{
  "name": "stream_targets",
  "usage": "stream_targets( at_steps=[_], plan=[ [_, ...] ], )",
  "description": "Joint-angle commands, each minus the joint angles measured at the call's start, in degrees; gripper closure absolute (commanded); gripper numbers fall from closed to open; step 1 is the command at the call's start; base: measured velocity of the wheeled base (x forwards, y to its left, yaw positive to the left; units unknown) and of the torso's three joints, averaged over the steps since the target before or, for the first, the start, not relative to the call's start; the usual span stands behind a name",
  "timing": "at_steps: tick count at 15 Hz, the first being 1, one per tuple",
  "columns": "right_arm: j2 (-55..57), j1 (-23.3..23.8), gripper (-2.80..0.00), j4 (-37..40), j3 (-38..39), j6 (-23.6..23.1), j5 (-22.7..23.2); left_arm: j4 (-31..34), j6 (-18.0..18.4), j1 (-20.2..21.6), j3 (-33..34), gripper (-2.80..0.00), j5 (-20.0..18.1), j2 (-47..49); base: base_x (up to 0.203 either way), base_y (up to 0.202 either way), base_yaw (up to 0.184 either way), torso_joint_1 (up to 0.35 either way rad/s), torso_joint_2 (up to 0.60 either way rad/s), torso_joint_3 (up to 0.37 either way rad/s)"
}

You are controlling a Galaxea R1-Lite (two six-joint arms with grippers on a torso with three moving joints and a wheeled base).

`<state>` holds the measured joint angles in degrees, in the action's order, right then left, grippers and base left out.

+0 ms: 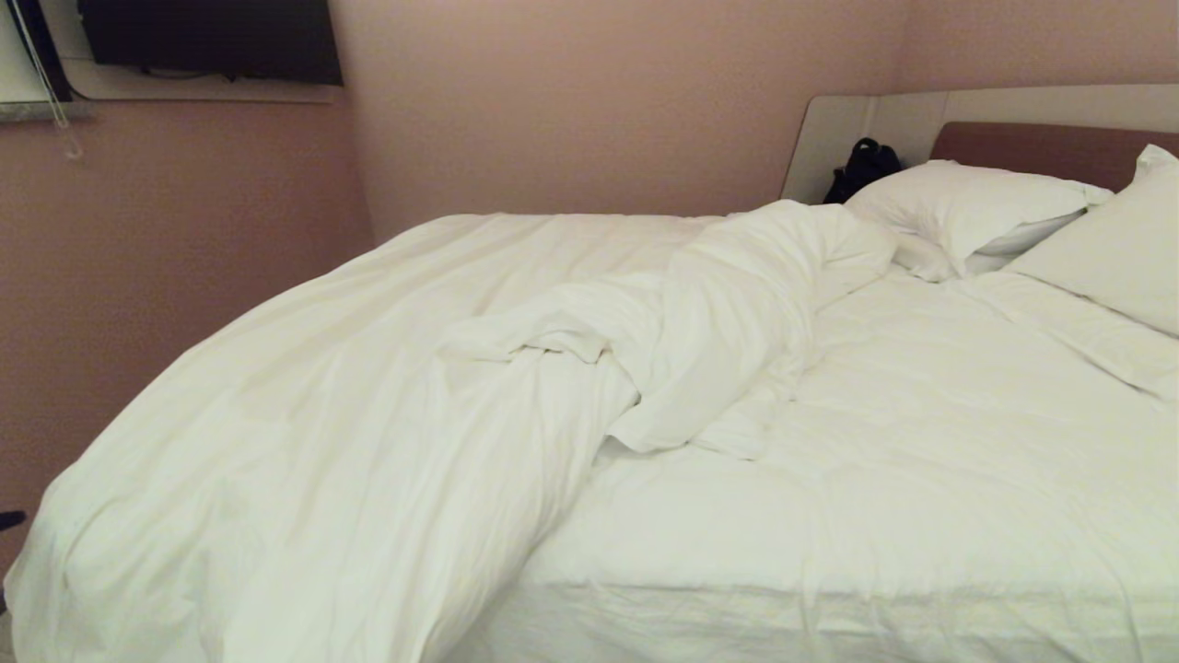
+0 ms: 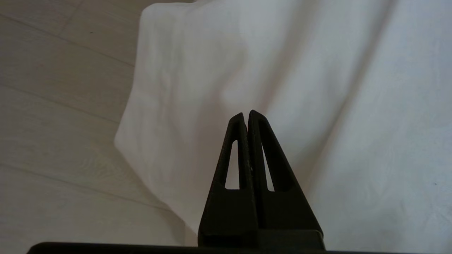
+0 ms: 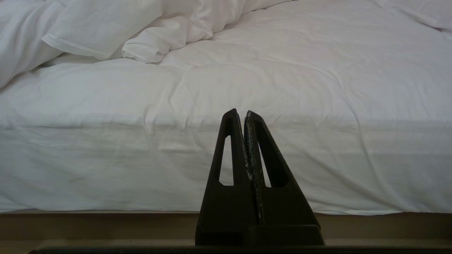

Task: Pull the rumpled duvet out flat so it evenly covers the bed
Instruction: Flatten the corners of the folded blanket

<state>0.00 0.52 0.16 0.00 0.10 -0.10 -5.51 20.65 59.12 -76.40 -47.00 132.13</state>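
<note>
The white duvet (image 1: 304, 396) lies rumpled over the left half of the bed (image 1: 921, 479), with a twisted fold (image 1: 700, 341) bunched along the middle and one side hanging down at the near left. The right half shows bare white sheet. Only the tip of my left gripper appears in the head view, at the far left edge. My left gripper (image 2: 246, 113) is shut and empty, pointing at the hanging duvet corner (image 2: 282, 70) beside the floor. My right gripper (image 3: 240, 112) is shut and empty, facing the bed's side (image 3: 176, 158) above the low base (image 3: 106, 225).
Two white pillows (image 1: 967, 207) lean at the headboard (image 1: 1050, 147) on the right, with a black bag (image 1: 861, 166) beside them. Pink walls stand close behind and to the left of the bed. Pale wood floor (image 2: 53, 106) lies beside the duvet's hanging corner.
</note>
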Motion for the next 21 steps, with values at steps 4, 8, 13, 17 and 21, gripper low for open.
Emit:
stream_targets(
  at_steps=[4,8,13,17,21],
  plan=[
    [0.00,0.00,0.00,0.02,0.00,-0.01,0.01,-0.12,0.17,-1.33,-0.76,0.00,-2.27,1.12,0.000,0.000,0.000,0.000,0.00,0.000],
    [0.00,0.00,0.00,0.02,0.00,-0.01,0.01,-0.03,0.24,-1.66,0.06,-2.80,-5.63,-0.14,0.000,0.000,0.000,0.000,0.00,0.000],
    [0.00,0.00,0.00,0.02,0.00,-0.01,0.01,-0.73,0.53,-1.47,-0.16,-2.80,-7.67,-0.44,0.000,0.000,0.000,0.000,0.00,0.000],
    [0.00,0.00,0.00,0.02,0.00,-0.01,0.01,0.04,4.57,-1.77,0.08,-2.80,-9.24,0.55,0.000,0.000,0.000,0.000,0.00,0.000],
    [0.00,0.00,0.00,0.02,0.00,-0.01,0.01,-0.02,4.68,-5.88,-1.31,-2.80,-9.61,2.80,0.000,0.000,0.000,0.000,0.00,0.000]
  ],
)
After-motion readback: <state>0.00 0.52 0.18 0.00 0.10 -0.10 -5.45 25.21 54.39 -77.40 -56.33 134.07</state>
